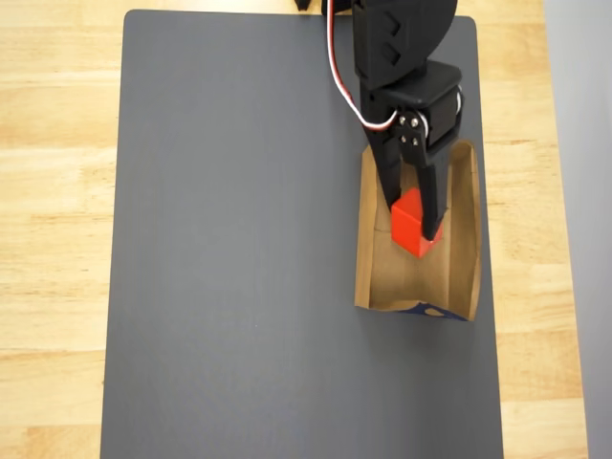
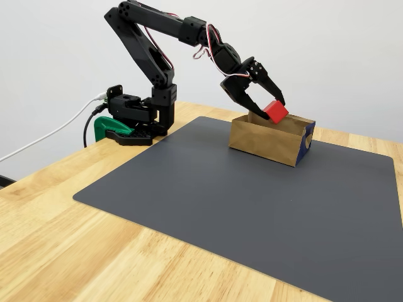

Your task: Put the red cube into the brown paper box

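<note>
**Red cube held over the open paper box**

Left part of the overhead view: bare dark grey mat [image 1: 239,239] laid on a light wooden table [image 1: 57,191]. In the fixed view, a green clamp [image 2: 110,128] is seen at the far left, fixing the black arm base [image 2: 135,116] to the table edge; a white cable [image 2: 50,135] runs off to the left from it.

Further right, the black arm is seen reaching over the mat, red and white wires looped along it. The gripper [image 1: 418,215] is pointed down over the brown paper box [image 1: 373,277], fingers clamped on the red cube [image 1: 415,225]. In the fixed view the cube [image 2: 276,111] is seen held at about rim level of the box [image 2: 264,141], tilted, not resting on the floor as far as can be told. Gripper [image 2: 271,108] closed on it from both sides.

Box contents: nothing is seen lying on the box floor; bare brown paper with a crease is shown around the cube in the overhead view. Box stands on the right part of the mat, walls low and flared.

Labels: a dark blue printed patch [image 2: 308,138] is seen on the box's right end in the fixed view, and at the lower end [image 1: 427,311] in the overhead view; print too small to be read. No letter can be made out on the cube's visible faces.
</note>
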